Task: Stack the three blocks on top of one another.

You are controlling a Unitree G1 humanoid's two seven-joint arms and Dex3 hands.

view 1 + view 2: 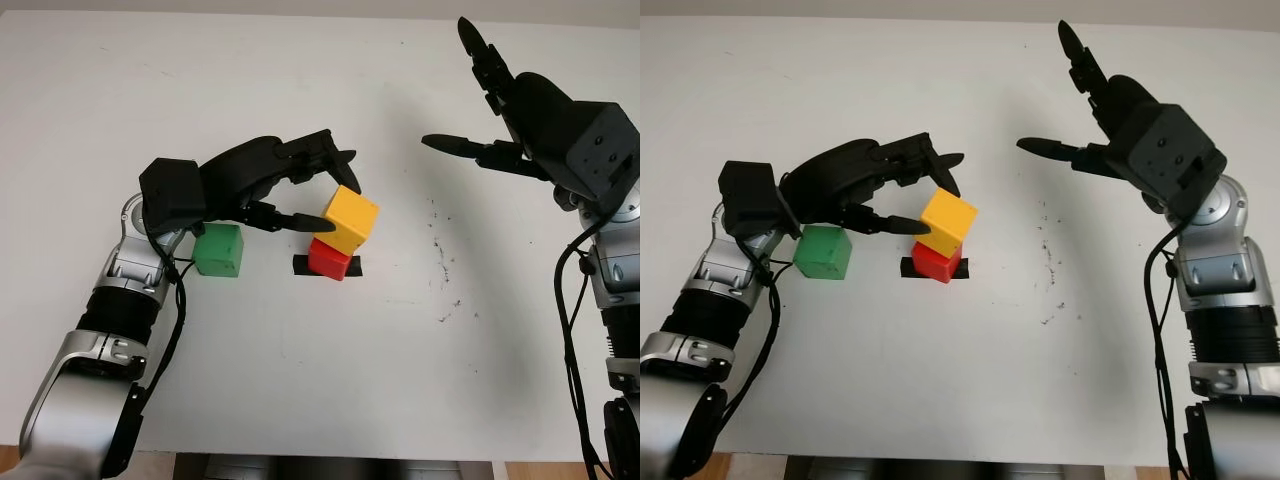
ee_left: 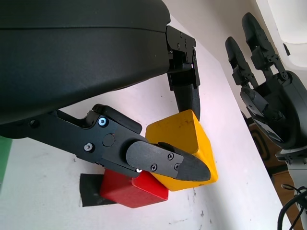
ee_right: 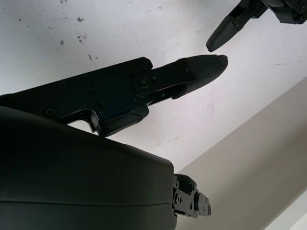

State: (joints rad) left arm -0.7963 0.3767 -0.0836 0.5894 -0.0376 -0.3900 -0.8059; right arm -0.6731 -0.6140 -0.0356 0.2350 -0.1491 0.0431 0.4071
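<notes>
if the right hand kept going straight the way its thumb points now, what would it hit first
Probably the yellow block, tilted on the red block in the left hand. The right hand is open and raised, so it might pass above; depth is unclear.

Tilted yellow block [image 1: 351, 219] atop red block [image 1: 328, 260], green block [image 1: 219, 250] beside
</notes>
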